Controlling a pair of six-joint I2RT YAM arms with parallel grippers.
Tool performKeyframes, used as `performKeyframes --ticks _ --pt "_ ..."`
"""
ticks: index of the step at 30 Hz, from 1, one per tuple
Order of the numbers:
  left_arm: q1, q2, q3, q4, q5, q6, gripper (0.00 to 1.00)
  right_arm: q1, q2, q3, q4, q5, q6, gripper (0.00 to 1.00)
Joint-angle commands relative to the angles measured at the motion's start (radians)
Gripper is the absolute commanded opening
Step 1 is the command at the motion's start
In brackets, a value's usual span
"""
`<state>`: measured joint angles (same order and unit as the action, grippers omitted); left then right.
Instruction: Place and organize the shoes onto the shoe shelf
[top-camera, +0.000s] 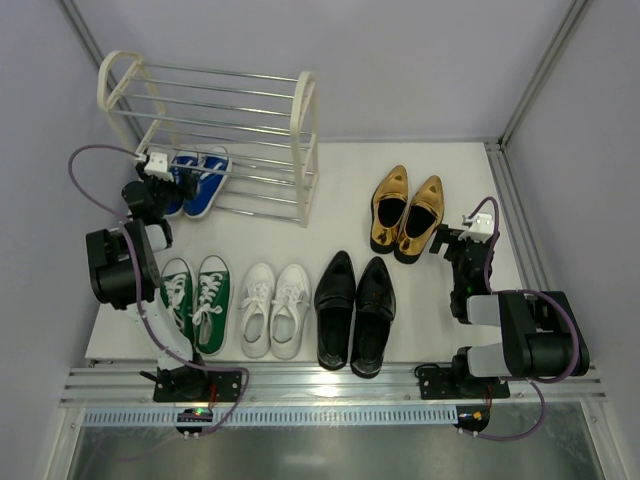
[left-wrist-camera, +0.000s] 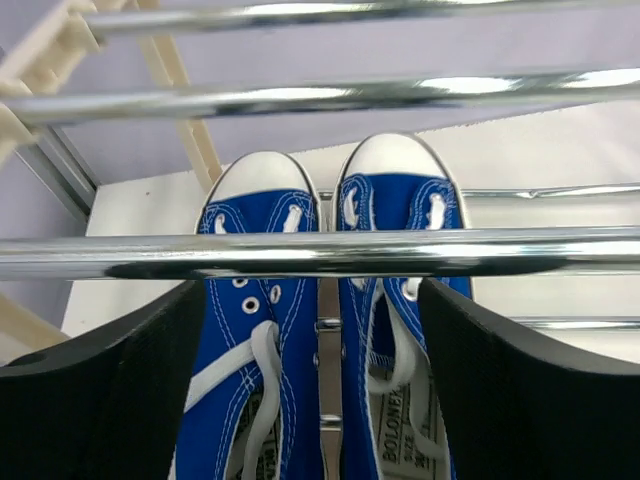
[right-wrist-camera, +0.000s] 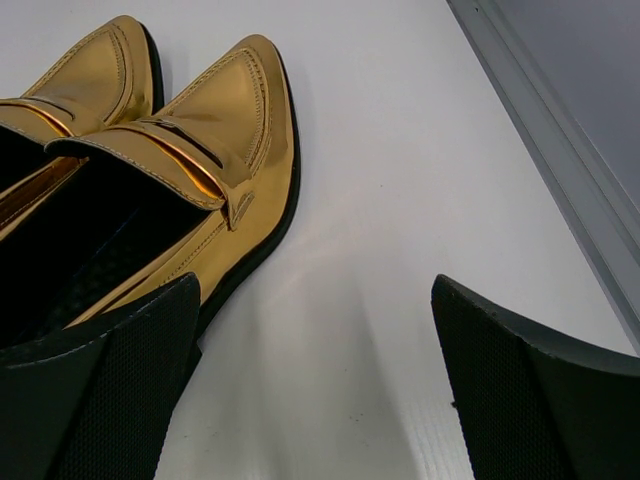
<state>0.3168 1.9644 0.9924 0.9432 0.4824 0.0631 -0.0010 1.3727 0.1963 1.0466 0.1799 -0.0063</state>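
A shoe shelf (top-camera: 304, 140) stood at the far left of the table (top-camera: 350, 195). One pair of sneakers (top-camera: 198, 182) sat on its lowest tier, at the left end. Three pairs lay in a row along the near side: canvas sneakers (top-camera: 196, 300) at left, plain sneakers (top-camera: 273, 308) in the middle and loafers (top-camera: 355, 310) at right. A pair of pointed shoes (top-camera: 407, 213) lay right of the shelf, farther back than the loafers.
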Motion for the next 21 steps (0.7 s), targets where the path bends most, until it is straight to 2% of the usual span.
performKeyframes --ticks 1,5,8,9,11,12,15,16,18,19,21 --pt "0.01 -0.125 -0.052 0.092 0.004 0.018 0.87 0.001 -0.007 0.006 0.075 -0.002 -0.006 0.97" --pt "0.022 -0.269 -0.106 -0.002 -0.005 -0.028 0.91 0.001 -0.008 0.006 0.076 0.0 -0.006 0.97" --pt "0.025 -0.445 -0.13 -0.293 -0.024 0.019 0.95 0.001 -0.008 0.006 0.076 -0.002 -0.007 0.97" --pt "0.025 -0.538 -0.118 -0.525 -0.031 0.053 0.95 0.001 -0.007 0.005 0.076 0.0 -0.008 0.97" --pt "0.027 -0.616 -0.084 -0.764 -0.048 0.151 0.95 0.001 -0.007 0.006 0.076 -0.002 -0.007 0.98" --pt "0.03 -0.677 -0.027 -1.046 -0.048 0.193 0.95 0.001 -0.007 0.005 0.078 0.0 -0.006 0.97" --pt "0.031 -0.702 0.101 -1.491 -0.039 0.384 0.95 0.001 -0.008 0.006 0.076 0.0 -0.006 0.97" --pt "0.034 -0.687 0.185 -1.737 -0.066 0.409 0.94 0.001 -0.007 0.006 0.076 -0.002 -0.006 0.97" --pt "0.045 -0.659 0.245 -1.951 -0.067 0.481 0.94 0.001 -0.008 0.006 0.076 -0.002 -0.006 0.98" --pt "0.057 -0.626 0.282 -2.15 -0.03 0.509 0.93 0.001 -0.009 0.006 0.076 -0.002 -0.006 0.97" --pt "0.062 -0.608 0.273 -2.259 -0.022 0.549 0.93 0.001 -0.008 0.005 0.076 -0.002 -0.006 0.97"
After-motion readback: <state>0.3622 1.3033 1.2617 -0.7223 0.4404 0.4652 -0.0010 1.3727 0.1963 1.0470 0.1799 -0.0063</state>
